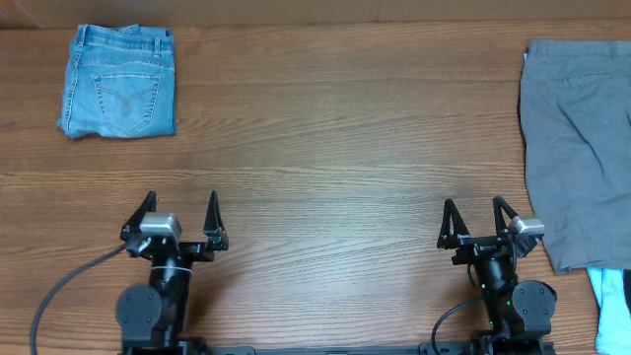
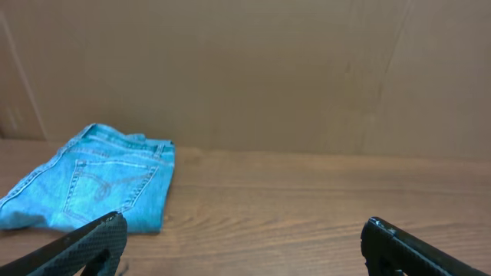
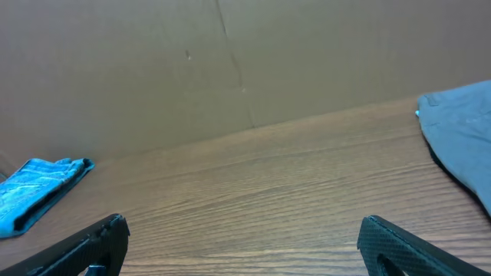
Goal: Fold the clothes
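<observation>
Folded light-blue jeans [image 1: 118, 81] lie at the far left corner of the wooden worktop [image 1: 335, 128]. Nearer, the left gripper [image 1: 181, 202] and the right gripper [image 1: 474, 207] both have their jaws wide apart, holding nothing. Grey trousers [image 1: 582, 148] lie spread along the right edge.

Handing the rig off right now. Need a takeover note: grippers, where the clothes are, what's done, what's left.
Left gripper: open, empty, moving near the front edge.
Right gripper: open, empty, parked near the front edge.
Jeans: folded, far left corner. Done.
Grey trousers: spread out along the right edge, not folded. Left to do.
Light-blue cloth: near right corner, mostly out of frame; can't tell what it is.
</observation>
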`<state>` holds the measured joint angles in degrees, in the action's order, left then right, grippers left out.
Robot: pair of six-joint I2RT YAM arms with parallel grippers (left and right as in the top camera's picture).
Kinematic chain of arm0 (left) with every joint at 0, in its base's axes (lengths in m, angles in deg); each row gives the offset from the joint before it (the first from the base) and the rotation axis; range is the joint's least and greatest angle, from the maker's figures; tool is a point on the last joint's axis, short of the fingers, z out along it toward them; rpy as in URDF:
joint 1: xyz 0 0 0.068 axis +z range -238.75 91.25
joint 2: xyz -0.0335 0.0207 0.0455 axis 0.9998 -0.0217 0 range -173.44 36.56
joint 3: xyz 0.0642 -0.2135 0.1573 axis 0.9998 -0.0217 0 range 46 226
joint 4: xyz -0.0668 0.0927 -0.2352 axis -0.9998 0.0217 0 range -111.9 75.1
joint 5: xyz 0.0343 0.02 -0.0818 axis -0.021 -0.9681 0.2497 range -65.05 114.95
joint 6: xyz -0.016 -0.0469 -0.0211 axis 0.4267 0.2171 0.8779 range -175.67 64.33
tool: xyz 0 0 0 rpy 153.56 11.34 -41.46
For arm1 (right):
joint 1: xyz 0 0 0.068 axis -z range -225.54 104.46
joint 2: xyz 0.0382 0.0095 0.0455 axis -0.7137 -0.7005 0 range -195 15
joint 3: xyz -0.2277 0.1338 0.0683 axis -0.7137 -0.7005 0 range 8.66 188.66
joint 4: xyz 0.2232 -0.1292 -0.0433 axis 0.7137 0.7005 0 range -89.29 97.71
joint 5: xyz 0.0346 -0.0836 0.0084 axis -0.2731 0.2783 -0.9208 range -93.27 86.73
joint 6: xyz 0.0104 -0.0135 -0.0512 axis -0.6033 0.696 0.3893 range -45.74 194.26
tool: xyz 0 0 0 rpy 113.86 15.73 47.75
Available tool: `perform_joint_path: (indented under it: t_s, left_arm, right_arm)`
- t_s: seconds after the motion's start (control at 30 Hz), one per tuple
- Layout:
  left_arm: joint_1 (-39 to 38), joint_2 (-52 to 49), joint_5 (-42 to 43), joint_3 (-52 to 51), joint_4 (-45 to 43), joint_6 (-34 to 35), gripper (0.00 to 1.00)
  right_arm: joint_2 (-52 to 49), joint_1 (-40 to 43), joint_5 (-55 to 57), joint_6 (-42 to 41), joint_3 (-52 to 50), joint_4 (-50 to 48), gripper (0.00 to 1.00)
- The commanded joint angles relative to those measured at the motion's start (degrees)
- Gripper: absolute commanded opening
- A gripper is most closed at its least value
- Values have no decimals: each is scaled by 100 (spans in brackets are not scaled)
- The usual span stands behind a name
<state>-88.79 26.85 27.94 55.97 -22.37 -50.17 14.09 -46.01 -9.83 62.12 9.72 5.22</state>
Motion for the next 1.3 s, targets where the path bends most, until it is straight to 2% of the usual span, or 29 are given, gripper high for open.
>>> perform_joint_path:
  t_s: [0.0,0.1,0.37,1.27]
  left_arm:
    - [-24,332,-219,-654,-417,-129,100]
    - [55,573,-229,-973,-494,-125,100]
    - [122,955,-256,-970,485,-424,100]
    - [162,946,-254,-970,492,-424,100]
  right_arm:
    - [42,-33,52,17,-59,-26,100]
    - [42,-33,52,17,-59,-26,100]
    - [42,-33,52,17,-59,-26,100]
    - [42,-33,52,20,-59,-26,100]
